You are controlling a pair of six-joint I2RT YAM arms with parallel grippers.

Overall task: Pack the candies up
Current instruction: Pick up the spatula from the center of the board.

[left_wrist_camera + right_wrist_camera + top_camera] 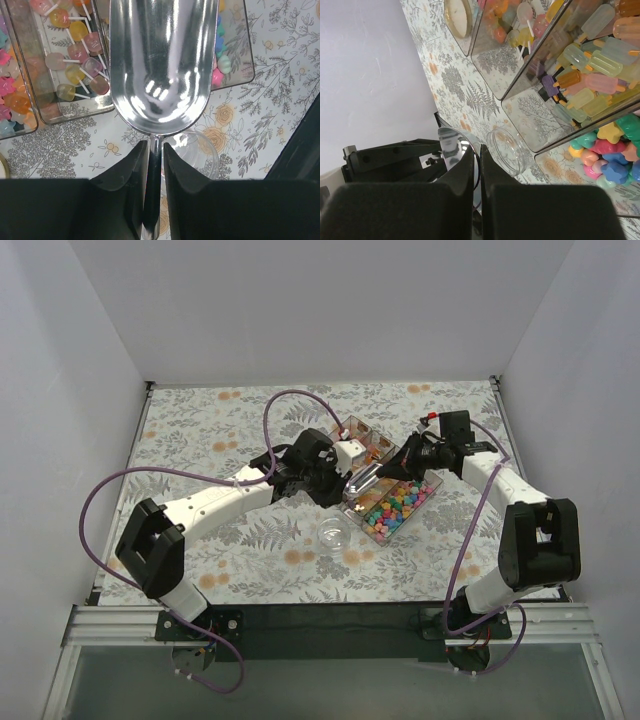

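Observation:
The candies [396,506] are small bright pieces in a clear compartment box [425,502]; they also show in the right wrist view [611,150] and the left wrist view [220,65]. My left gripper [343,474] [155,146] is shut on the handle of a metal scoop [160,65], whose empty bowl hangs over the box's near edge. My right gripper [398,462] [479,150] is turned sideways, its jaws closed on the scoop's [451,145] front rim. A small clear round bowl [333,533] [507,150] [202,152] stands empty just under the scoop.
Other compartments hold lollipops [75,55] and ice-lolly shaped sweets [600,65]. A round gold-rimmed thing [458,17] lies beyond the box. The floral tablecloth [220,430] runs to white walls on three sides. Purple cables loop over both arms.

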